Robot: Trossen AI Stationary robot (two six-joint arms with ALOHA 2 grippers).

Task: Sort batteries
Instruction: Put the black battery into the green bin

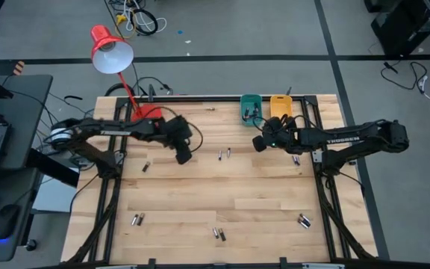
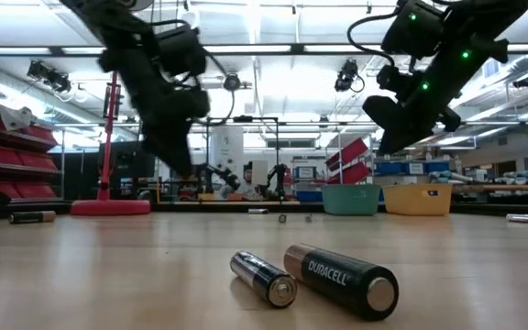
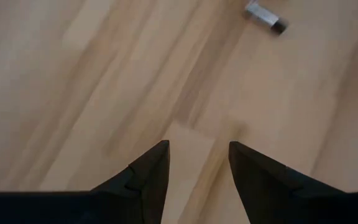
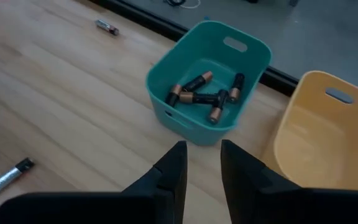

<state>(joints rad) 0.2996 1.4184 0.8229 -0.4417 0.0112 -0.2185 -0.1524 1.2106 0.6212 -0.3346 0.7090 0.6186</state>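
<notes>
Loose batteries lie on their sides about the wooden table: a pair [image 1: 225,154] between the two grippers, one [image 1: 145,167] at the left, others [image 1: 218,233] near the front edge. Several more batteries [image 4: 204,96] lie in the teal bin [image 4: 185,118] at the far edge. My left gripper [image 1: 184,155] hangs open above bare wood, tipped down, a battery [image 3: 266,17] ahead of it. My right gripper [image 4: 202,152] hovers just short of the teal bin, its fingers a narrow gap apart with nothing between them.
An empty yellow bin [image 4: 328,143] stands beside the teal one on the table's right. A red desk lamp [image 1: 112,52] rises from the far left corner. Two batteries [image 2: 342,280] lie close to the low camera. Two more batteries lie front right.
</notes>
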